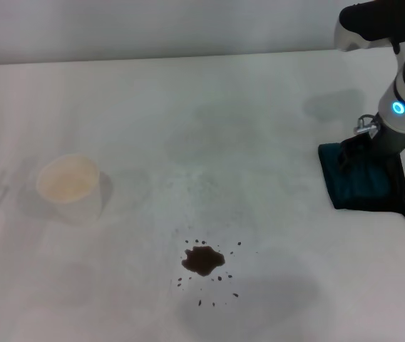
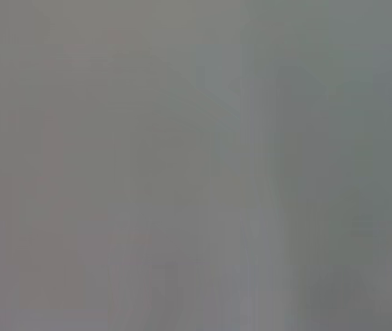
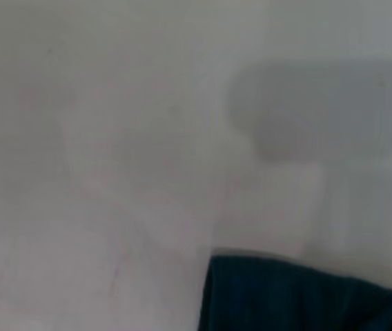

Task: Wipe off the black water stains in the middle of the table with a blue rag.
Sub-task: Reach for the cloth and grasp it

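right gripper point(image 1: 359, 146) on blue rag point(image 1: 365, 182) | jaws: cannot tell | black water stains point(image 1: 202, 261) mid-table point(image 1: 188, 114)

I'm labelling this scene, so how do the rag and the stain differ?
The rag is a teal-blue folded cloth with black trim; the stain is a dark brown-black liquid blotch ringed by specks. The rag is clearly larger. The right gripper is down on the rag, while the stain lies untouched near the middle. Both sit on the white table.

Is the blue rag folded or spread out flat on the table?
Folded: the blue rag lies as a compact squarish pad on the table, with the right gripper down on it.
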